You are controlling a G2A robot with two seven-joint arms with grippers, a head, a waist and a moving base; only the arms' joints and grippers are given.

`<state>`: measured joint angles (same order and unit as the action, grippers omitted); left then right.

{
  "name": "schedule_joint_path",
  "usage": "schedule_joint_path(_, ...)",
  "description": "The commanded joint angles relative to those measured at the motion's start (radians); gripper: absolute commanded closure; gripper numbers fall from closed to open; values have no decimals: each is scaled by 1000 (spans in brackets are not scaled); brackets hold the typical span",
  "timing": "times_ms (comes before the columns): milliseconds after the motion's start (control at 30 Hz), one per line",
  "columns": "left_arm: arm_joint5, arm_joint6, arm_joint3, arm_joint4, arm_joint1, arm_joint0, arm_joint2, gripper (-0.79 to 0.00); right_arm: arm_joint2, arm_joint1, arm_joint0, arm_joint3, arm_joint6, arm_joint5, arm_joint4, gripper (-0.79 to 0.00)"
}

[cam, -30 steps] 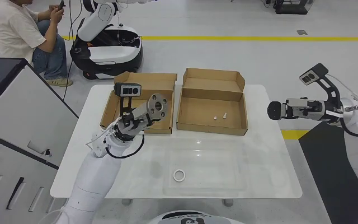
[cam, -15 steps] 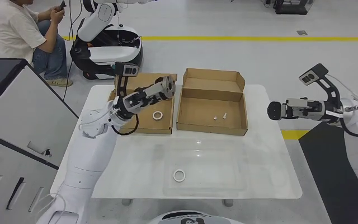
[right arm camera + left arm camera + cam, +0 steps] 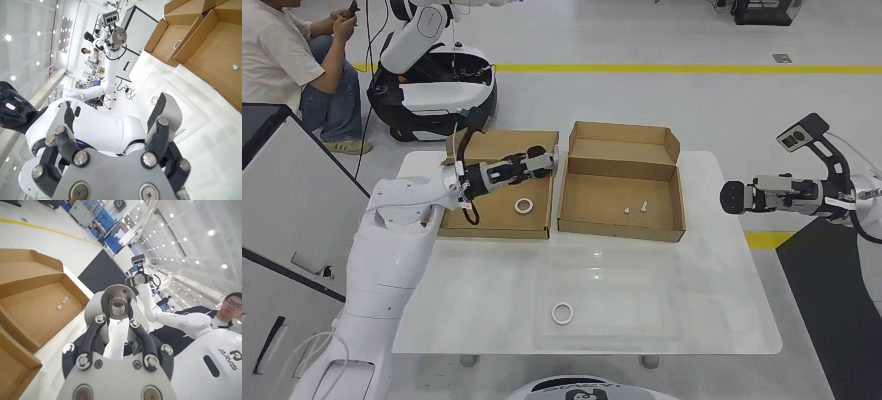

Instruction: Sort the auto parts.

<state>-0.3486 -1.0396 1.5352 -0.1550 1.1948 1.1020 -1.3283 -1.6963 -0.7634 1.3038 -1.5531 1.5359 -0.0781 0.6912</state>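
Top view: left tool hung over left brown cardboard box, close to its edge beside right brown cardboard box. White ring lay on left box floor. Right tool hung off white bench's right edge, well apart, right brown cardboard box between.
Left wrist view: left tool gripped silver flanged metal bushing by its collar.
Right wrist view: right tool spread wide.
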Motion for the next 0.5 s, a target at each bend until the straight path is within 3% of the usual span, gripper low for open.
schedule_joint_path(0,22,9,-2,59,-4,-1,4,0,0,0,0,0,0,0,0,-785)
schedule_joint_path(200,94,25,-22,171,-13,-26,12,0,0,0,0,0,0,0,0,-785)
schedule_joint_path(467,90,29,-26,166,-12,-30,15,0,0,0,0,0,0,0,0,-785)
